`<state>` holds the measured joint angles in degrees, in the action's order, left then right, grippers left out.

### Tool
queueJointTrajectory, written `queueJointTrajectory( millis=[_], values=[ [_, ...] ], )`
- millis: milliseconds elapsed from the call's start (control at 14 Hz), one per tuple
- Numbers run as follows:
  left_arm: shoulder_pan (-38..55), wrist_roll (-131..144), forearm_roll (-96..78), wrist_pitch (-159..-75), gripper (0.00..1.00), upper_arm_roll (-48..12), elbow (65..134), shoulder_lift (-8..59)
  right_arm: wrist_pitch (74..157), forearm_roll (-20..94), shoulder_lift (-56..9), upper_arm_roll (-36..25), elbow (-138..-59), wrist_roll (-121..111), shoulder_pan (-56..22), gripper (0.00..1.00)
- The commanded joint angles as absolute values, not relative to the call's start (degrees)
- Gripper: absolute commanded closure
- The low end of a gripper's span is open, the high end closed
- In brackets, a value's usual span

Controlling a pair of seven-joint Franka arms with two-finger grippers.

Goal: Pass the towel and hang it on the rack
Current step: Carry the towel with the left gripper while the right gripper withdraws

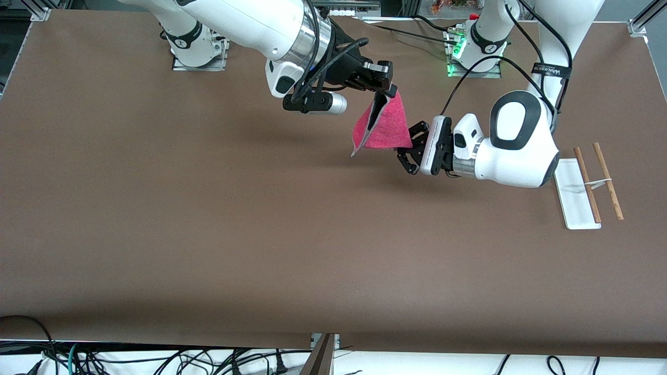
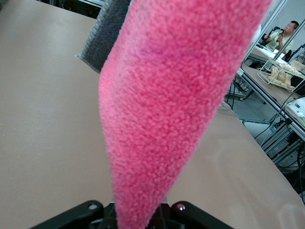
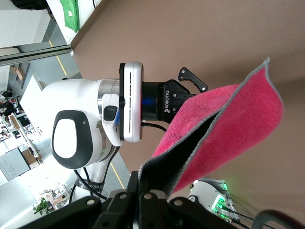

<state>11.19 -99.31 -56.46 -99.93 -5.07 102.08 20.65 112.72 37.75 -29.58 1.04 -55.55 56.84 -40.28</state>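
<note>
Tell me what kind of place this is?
Likely a robotics lab: right gripper holds a towel up to the left gripper over a brown table, aluminium framing, cables, rack.

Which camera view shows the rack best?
The front view: the rack stands whole at the left arm's end of the table, white base and two brown rods visible. Both wrist views show none of it.

- Your left gripper (image 1: pixel 407 151) sits at the towel's lower edge in the front view — its fingers are closed on it.
- In the left wrist view the towel (image 2: pixel 171 109) fills the middle and runs off the top edge.
- In the right wrist view the right gripper (image 3: pixel 140 195) is cut by the bottom edge.
- The rack (image 1: pixel 591 182) — its white crosspiece is too thin to read clearly.
</note>
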Motion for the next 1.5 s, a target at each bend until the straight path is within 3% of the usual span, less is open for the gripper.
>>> queueJointTrajectory(
  millis=[0, 71, 214, 286, 714, 1071, 1429],
  values=[
    [10.99, -101.78, -57.74, -99.84, 1.00, -4.75, 103.27, 19.34, 113.29, 38.85, -29.97, 0.88, -54.67, 57.83, -40.61, 1.00],
    [10.99, -101.69, -57.74, -99.84, 1.00, -4.75, 103.18, 19.42, 113.29, 38.85, -29.97, 0.88, -54.58, 57.83, -40.61, 0.84],
    [10.99, -101.69, -57.57, -99.76, 1.00, -4.75, 103.10, 19.42, 113.20, 38.76, -29.97, 0.70, -54.67, 57.74, -40.52, 0.22],
    [10.99, -101.69, -57.39, -99.76, 1.00, -4.66, 102.92, 19.42, 113.20, 38.41, -29.97, 0.53, -54.67, 57.66, -40.43, 0.00],
    [10.81, -98.89, -52.93, -96.15, 1.00, -3.43, 98.19, 19.34, 112.68, 37.71, -29.80, 0.09, -56.33, 53.90, -37.53, 0.00],
    [11.07, -84.41, -35.11, -87.91, 1.00, -3.69, 86.86, 19.51, 110.84, 34.46, -21.11, 0.09, -72.82, 38.10, -31.83, 0.00],
    [8.53, -81.12, -19.38, -78.06, 1.00, -2.90, 80.43, 19.69, 103.10, 21.72, -15.04, 0.09, -82.24, 16.21, -22.35, 0.00]
  ],
)
